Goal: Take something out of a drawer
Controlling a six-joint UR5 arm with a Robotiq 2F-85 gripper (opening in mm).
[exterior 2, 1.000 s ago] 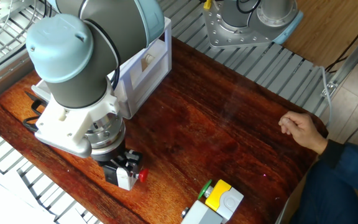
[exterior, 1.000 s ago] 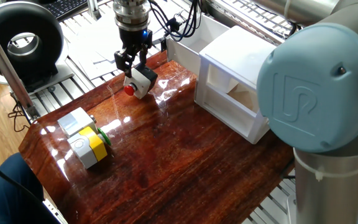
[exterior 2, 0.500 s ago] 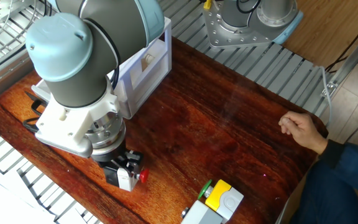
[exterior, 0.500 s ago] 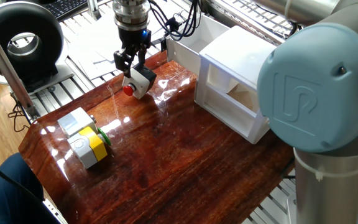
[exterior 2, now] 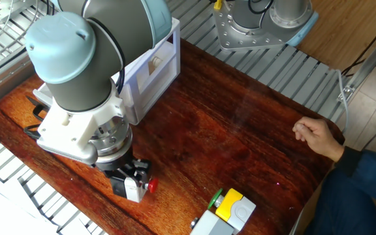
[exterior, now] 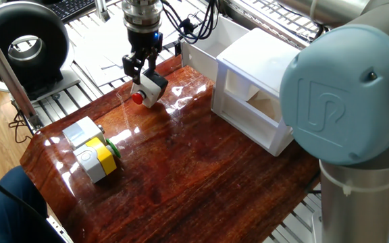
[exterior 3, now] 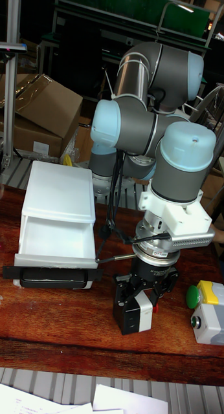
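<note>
The gripper (exterior: 140,69) is clamped on the black-and-white block (exterior: 150,88), its two black fingers (exterior 3: 122,289) pressing the block's opposite sides. The block's red knob (exterior: 138,98) faces outward toward the table edge in one fixed view; in the other fixed view the same knob (exterior 2: 152,187) shows at the block's right side. The block (exterior 2: 134,188) sits at or just above the wooden table (exterior: 201,162); whether it touches the surface cannot be told. It is outside the drawer (exterior 3: 55,244) and well apart from the white cabinet (exterior: 255,88).

In the tall fixed view the drawer stands pulled out from the cabinet (exterior 3: 59,187), with a dark handle strip (exterior 3: 50,274) along its front. The held block (exterior 3: 136,310) hangs to the right of that drawer front.

The grey-and-yellow block (exterior: 93,150) with its green knob (exterior: 113,148) rests on the table near the front-left corner, apart from the gripper. In the tall fixed view it (exterior 3: 209,312) lies just right of the arm.

A person's hand (exterior 2: 315,136) rests on the right table edge.
</note>
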